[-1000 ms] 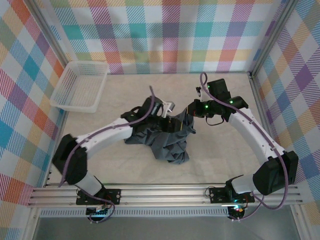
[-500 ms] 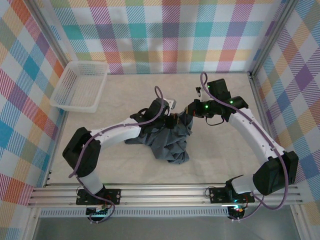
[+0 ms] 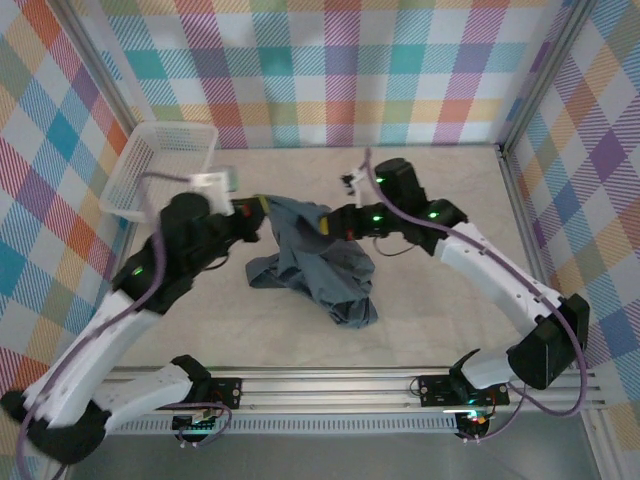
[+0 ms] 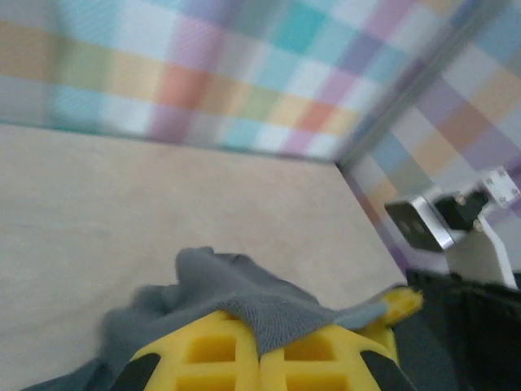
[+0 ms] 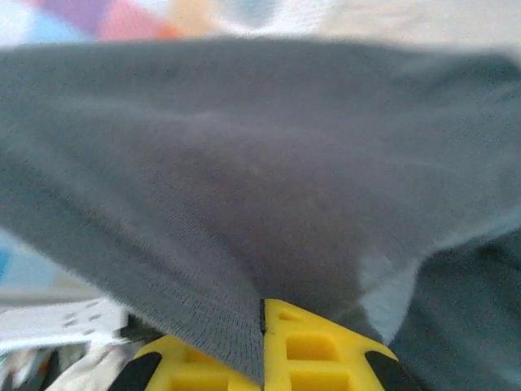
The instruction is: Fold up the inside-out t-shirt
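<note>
Both grippers are clamped on the t-shirt (image 3: 320, 262). In the overhead view the left gripper (image 3: 263, 207) pinches the cloth at the shirt's 10 o'clock edge, and the right gripper (image 3: 334, 224) pinches it near the 1 o'clock edge. The stretch of fabric between them is raised off the table (image 3: 450, 190) and sags a little.

The rest of the shirt hangs down from that held edge and bunches in wrinkles on the table near its middle. A crumpled lobe lies toward 5 o'clock and a smaller flap toward 8 o'clock. The white basket (image 3: 128, 205) sits at the table's 10 o'clock corner, well apart from the shirt.

From the left wrist, the left gripper (image 4: 259, 346) shows its yellow fingers (image 4: 207, 358) pressed together. A fold of the blue-grey t-shirt (image 4: 236, 285) is draped over their tips and caught between them. Bare tabletop (image 4: 122, 187) stretches toward 12 o'clock, up to the plaid wall (image 4: 244, 73).

From the right wrist, the right gripper (image 5: 262, 326) also has its yellow fingers (image 5: 313, 350) closed tight, with a hemmed edge of the t-shirt (image 5: 244, 163) nipped in the seam between them. The cloth spreads out from the tips from 9 o'clock round to 3 o'clock. Its weave looks blurred this close to the lens.
</note>
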Motion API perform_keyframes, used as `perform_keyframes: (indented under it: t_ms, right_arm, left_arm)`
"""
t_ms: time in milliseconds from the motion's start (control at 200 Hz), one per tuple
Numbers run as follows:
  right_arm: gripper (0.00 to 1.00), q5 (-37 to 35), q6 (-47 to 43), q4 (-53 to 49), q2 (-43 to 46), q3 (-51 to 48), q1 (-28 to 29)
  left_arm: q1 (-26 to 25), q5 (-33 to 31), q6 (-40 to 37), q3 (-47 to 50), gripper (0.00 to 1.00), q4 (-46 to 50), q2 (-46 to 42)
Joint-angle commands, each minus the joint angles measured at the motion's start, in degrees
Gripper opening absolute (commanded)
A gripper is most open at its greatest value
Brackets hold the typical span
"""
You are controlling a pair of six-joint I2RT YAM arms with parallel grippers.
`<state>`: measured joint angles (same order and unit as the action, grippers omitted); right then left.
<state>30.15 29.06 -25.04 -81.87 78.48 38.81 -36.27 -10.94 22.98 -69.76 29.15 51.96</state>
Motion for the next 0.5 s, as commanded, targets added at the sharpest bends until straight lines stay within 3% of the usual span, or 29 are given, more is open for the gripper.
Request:
perform_keyframes:
  t_ms: [0, 50, 105, 165, 235, 340, 495]
  right_arm:
    - [0.07, 5.35, 4.06, 9.15, -6.88, 4.86, 4.94]
    - [0.18, 8.74, -0.49, 5.34, -10.22, 9.58, 7.72]
    - [0.35, 13.25, -5.46, -1.05, -13.17, 14.8, 9.18]
    - [0.44, 14.3, -7.25, -4.88, -13.36, 17.13, 8.89]
    - [0.52, 12.08, -6.02, -2.18, -9.85, 14.45, 6.36]
    - [0.6, 4.57, 0.21, 3.41, -3.13, 6.22, -1.63]
    - [0.61, -19.93, 1.76, -8.61, -2.54, -1.18, -12.97]
  left_arm:
    - [0.6, -22.5, 2.22, 3.95, 0.16, 13.72, -6.09]
    - [0.59, -28.29, 2.97, 6.79, 0.34, 13.46, -11.8]
    - [0.59, -32.37, 1.83, 10.14, 0.47, 10.31, -17.47]
    - [0.59, -34.58, -0.68, 12.36, 0.51, 6.26, -21.13]
    - [0.59, -33.95, -3.38, 11.92, 0.52, 4.53, -19.75]
    - [0.64, -24.91, -4.89, 7.61, 0.53, 5.56, -9.16]
    - [0.59, -4.69, -4.89, -1.76, 0.54, 8.5, 14.32]
